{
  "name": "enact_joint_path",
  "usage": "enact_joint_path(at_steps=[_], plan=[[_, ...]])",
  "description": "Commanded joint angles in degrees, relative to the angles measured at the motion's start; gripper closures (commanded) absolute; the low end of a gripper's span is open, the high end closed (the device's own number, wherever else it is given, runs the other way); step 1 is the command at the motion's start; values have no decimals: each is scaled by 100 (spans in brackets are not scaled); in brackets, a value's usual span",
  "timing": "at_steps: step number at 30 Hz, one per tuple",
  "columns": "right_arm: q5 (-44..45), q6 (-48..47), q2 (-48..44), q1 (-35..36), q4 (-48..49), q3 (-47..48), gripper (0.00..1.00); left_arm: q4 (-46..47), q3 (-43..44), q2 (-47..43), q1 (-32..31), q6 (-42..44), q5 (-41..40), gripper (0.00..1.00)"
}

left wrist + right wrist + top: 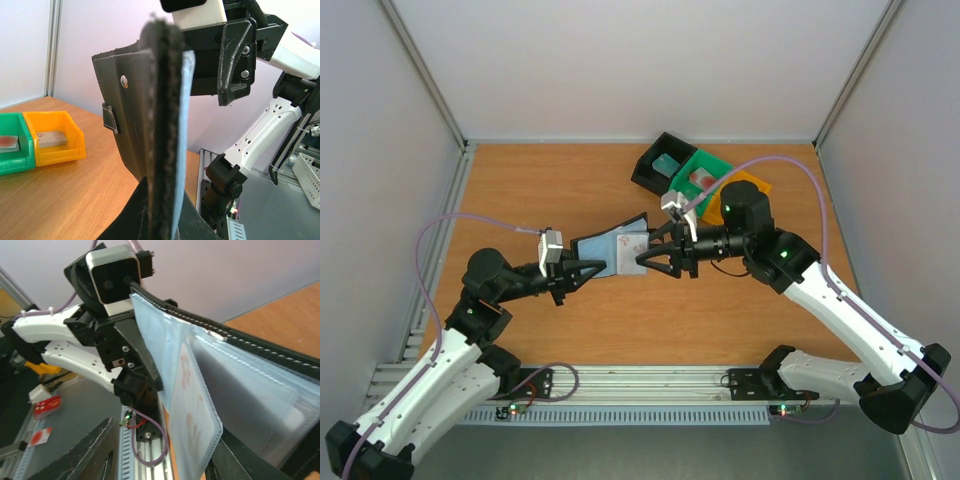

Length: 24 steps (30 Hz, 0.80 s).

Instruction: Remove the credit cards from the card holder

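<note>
As the left hand (582,270) pinches the floppy wallet (610,250) above the desk (520,190), the right hand (655,262) straddles a pocket (172,352), spread; its thin, stiff, slick card (192,415) likely needs an edge pinch.

The left arm (440,350) stretches high toward the card holder (620,245) from its left, and the left gripper (592,267) is clamped tight on that edge. The right arm (840,300) bends in from the opposite side. The right gripper (648,252) has its jaws spread apart, straddling the card holder's right edge.
</note>
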Motion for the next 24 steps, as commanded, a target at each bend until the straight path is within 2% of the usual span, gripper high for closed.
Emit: enact_joint_path(at_steps=[1,7,11,15,17,19,21,24], plan=[[-638,12,160,-6,45,111,56,454,-41,-83,23,93,44,100],[-884,11,218,-2,49,153,70,345,-35,-92,23,150,27,100],[-1110,44,177,-5,141,141,72,352,-49,-87,23,163,20,100],[-1346,100,355,103,222,171,61,361,-69,-88,23,171,14,100],[-1202,-38,554,250,35,289,59,366,-71,-90,23,164,12,100],[-1073,-142,670,386,-3,398,53,361,-66,-90,23,170,6,100],[-1020,-18,710,467,364,349,45,354,-70,-86,23,176,9,100],[-996,116,817,588,816,356,42,401,-107,-87,23,161,2,100]])
